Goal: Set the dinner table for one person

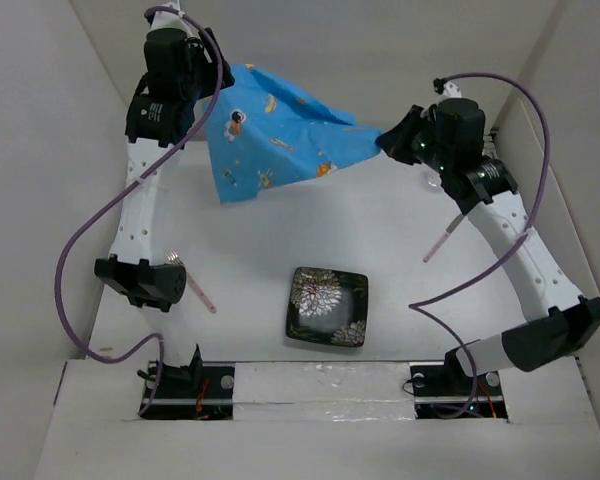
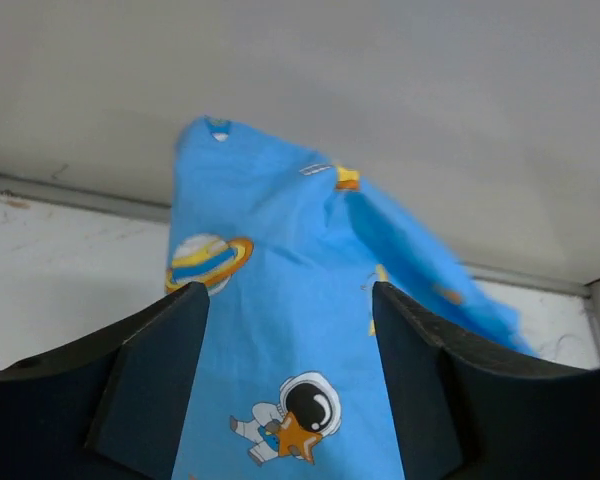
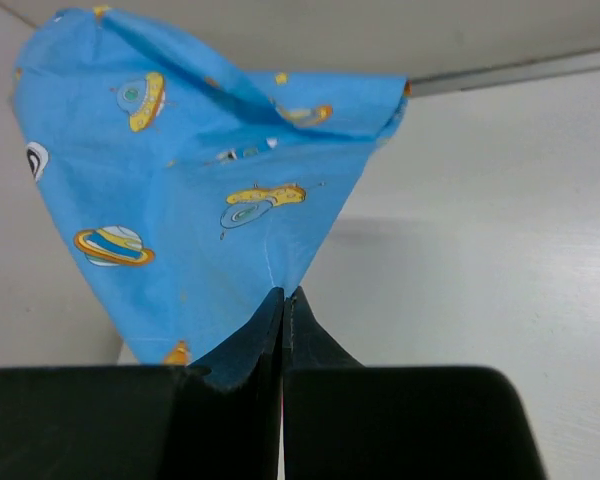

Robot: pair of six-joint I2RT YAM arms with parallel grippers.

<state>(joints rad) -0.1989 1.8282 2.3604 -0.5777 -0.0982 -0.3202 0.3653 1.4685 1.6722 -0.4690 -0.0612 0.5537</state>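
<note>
Dinner table (image 1: 380,225), the large flat plain white surface walled in white: underneath everything, place setting not yet laid out on it.

Above its far half, blue rectangular cloth placemat printed with cartoon astronauts and planets (image 1: 270,135): lifted off the surface and hanging slack between the two arms, lower edge sagging toward the table. Probably raised so as to be spread flat as the base of the setting.

Right hand (image 3: 282,300): pressed together on one corner of the cloth, pinching the fabric at the very tips, hence the folds fanning away from that point.

Left hand (image 2: 290,330): spread wide apart at the opposite end, cloth visible between and beyond the fingers but clamped by neither. Cannot tell what, if anything, is propping that end up.

Nearer the arm bases, black square plate with white flower pattern (image 1: 327,306): flat on the table, well apart from the cloth, likely waiting for the mat to go down first.

Two thin pink sticks (image 1: 201,296): one near each arm, lying on the table either side of the plate, untouched.
</note>
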